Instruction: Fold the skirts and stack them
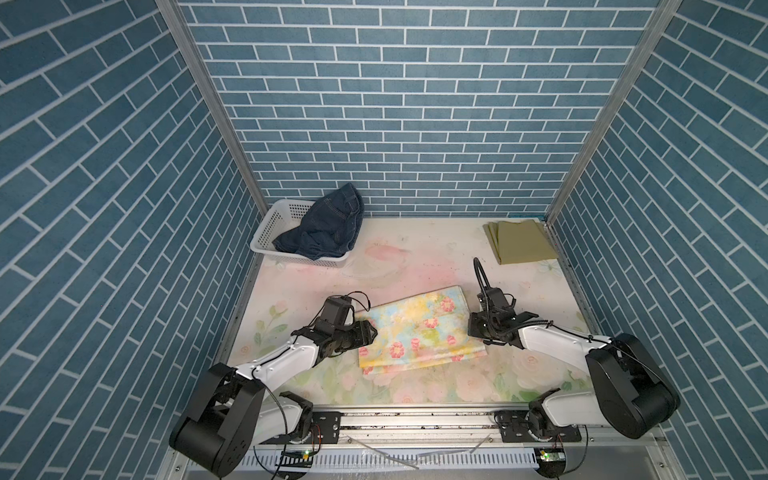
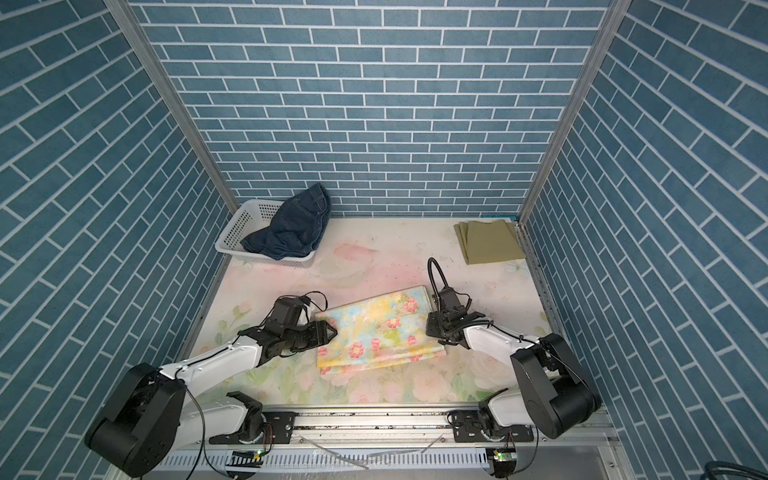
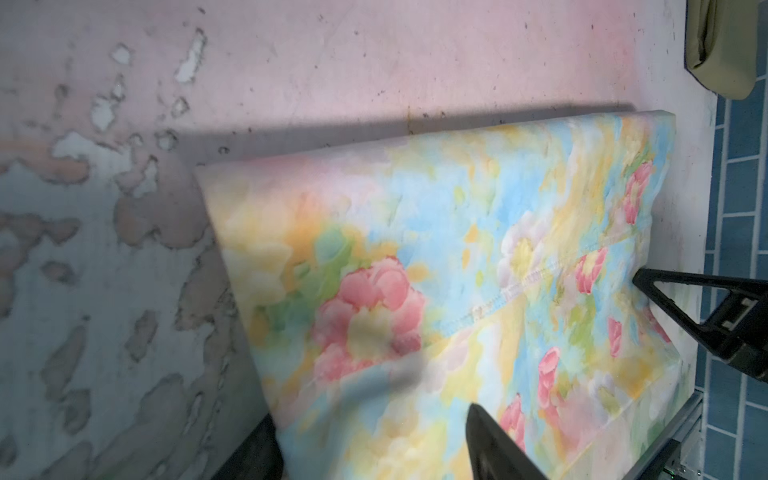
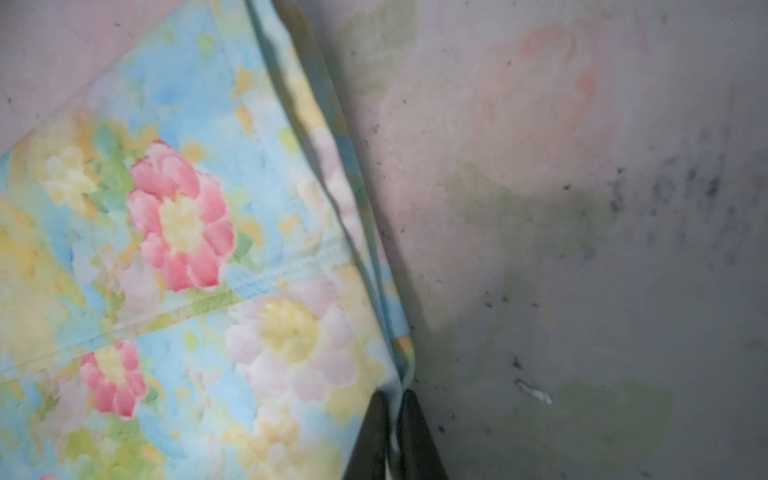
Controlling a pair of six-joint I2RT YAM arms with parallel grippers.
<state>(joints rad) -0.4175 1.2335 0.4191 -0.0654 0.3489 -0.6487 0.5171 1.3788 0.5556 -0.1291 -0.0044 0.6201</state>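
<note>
The floral skirt [image 1: 419,332] is seen lying folded flat in the middle of the tabletop [image 1: 436,253], between the two grippers. Its right-hand edge is pinched by the right gripper [image 4: 394,432]. The fingers [image 4: 370,440] are closed tight on the layered border, and in the right wrist view the cloth is gathered into a small ridge at the tips. The left gripper [image 1: 371,332] is held at the opposite edge with its fingers [image 3: 494,444] spread apart. In the left wrist view the skirt's edge is seen lying between them, not yet clamped.

Both short edges are judged to be taken so that the folded garment can be lifted level, without its layers sliding apart. The olive-green skirt [image 1: 521,241] is laid folded in the far right corner, well apart, and is judged to be the base onto which the floral one is to be stacked. The denim skirt [image 1: 328,226] is draped unfolded over the white perforated basket [image 1: 270,224] in the far left corner, so its folding is judged not yet begun.
</note>
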